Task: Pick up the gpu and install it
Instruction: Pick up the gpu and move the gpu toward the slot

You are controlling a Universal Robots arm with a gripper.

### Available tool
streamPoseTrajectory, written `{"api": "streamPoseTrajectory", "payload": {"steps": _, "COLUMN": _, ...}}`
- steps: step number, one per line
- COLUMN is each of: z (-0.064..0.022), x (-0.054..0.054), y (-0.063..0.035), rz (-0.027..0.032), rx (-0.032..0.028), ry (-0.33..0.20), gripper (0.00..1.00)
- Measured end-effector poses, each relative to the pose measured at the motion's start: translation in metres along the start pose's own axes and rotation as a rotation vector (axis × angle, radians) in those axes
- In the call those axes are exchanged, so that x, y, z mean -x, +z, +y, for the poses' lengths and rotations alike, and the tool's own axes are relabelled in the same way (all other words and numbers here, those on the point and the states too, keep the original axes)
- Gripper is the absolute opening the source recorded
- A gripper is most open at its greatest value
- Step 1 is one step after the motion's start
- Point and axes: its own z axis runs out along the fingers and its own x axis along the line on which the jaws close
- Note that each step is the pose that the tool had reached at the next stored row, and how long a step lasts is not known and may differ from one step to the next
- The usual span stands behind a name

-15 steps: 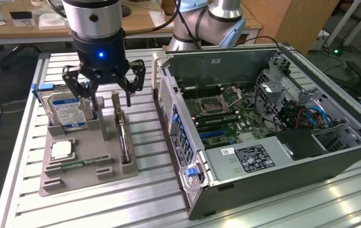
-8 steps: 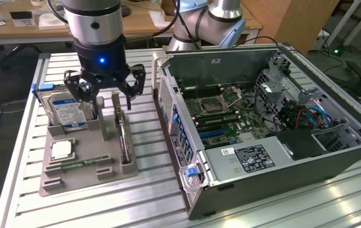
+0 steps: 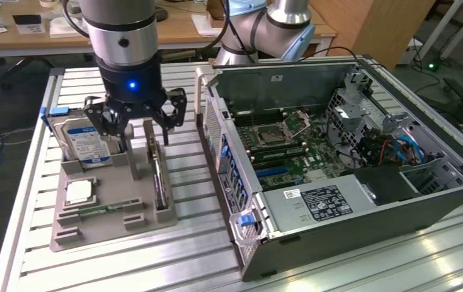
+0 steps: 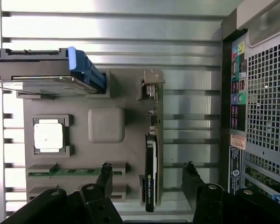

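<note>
Wide-open claw [image 4: 147, 167] is hovering astride the gpu [image 4: 150, 158], which is sitting edge-up in its grey tray [image 4: 79, 154] for easy gripping

In the exterior view the jaws cover part of the far end of the gpu [image 3: 160, 179] and the top of the hard drive [image 3: 85, 143], and the arm [image 3: 121, 36] is cut off by the upper edge. Print on the power supply label [image 3: 326, 202] is too small to read. In the wrist view the computer case [image 4: 261, 93] runs past the edge.

Matt plastic tray [image 3: 109, 230], shiny metal table [image 3: 199, 258], glossy gpu [image 4: 150, 172].
</note>
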Motion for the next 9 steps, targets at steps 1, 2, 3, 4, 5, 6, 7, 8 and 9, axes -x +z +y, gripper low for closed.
{"api": "streamPoseTrajectory", "payload": {"steps": 1, "z": -0.0001, "x": 0.000, "y": 0.0013, "rz": 0.0000, "rx": -0.0001, "ry": 0.000, "gripper": 0.71}}
{"api": "streamPoseTrajectory", "payload": {"steps": 2, "z": -0.0001, "x": 0.000, "y": 0.0025, "rz": 0.0000, "rx": 0.0000, "ry": 0.000, "gripper": 0.71}}
{"api": "streamPoseTrajectory", "payload": {"steps": 3, "z": -0.0002, "x": 0.000, "y": 0.0038, "rz": 0.0000, "rx": 0.0000, "ry": 0.000, "gripper": 0.71}}
{"api": "streamPoseTrajectory", "payload": {"steps": 4, "z": -0.0003, "x": 0.000, "y": 0.0052, "rz": 0.0000, "rx": 0.0000, "ry": 0.000, "gripper": 0.71}}
{"api": "streamPoseTrajectory", "payload": {"steps": 5, "z": -0.0003, "x": 0.000, "y": 0.0064, "rz": 0.0000, "rx": 0.0000, "ry": 0.000, "gripper": 0.71}}
{"api": "streamPoseTrajectory", "payload": {"steps": 6, "z": -0.0004, "x": 0.000, "y": 0.0077, "rz": 0.0000, "rx": 0.0000, "ry": 0.000, "gripper": 0.71}}
{"api": "streamPoseTrajectory", "payload": {"steps": 7, "z": -0.0004, "x": 0.000, "y": 0.0088, "rz": 0.0000, "rx": -0.0001, "ry": 0.000, "gripper": 0.71}}
{"api": "streamPoseTrajectory", "payload": {"steps": 8, "z": -0.0005, "x": 0.000, "y": 0.0101, "rz": 0.0000, "rx": 0.0000, "ry": 0.000, "gripper": 0.71}}
{"api": "streamPoseTrajectory", "payload": {"steps": 9, "z": -0.0005, "x": 0.000, "y": 0.0114, "rz": 0.0000, "rx": 0.0000, "ry": 0.000, "gripper": 0.71}}
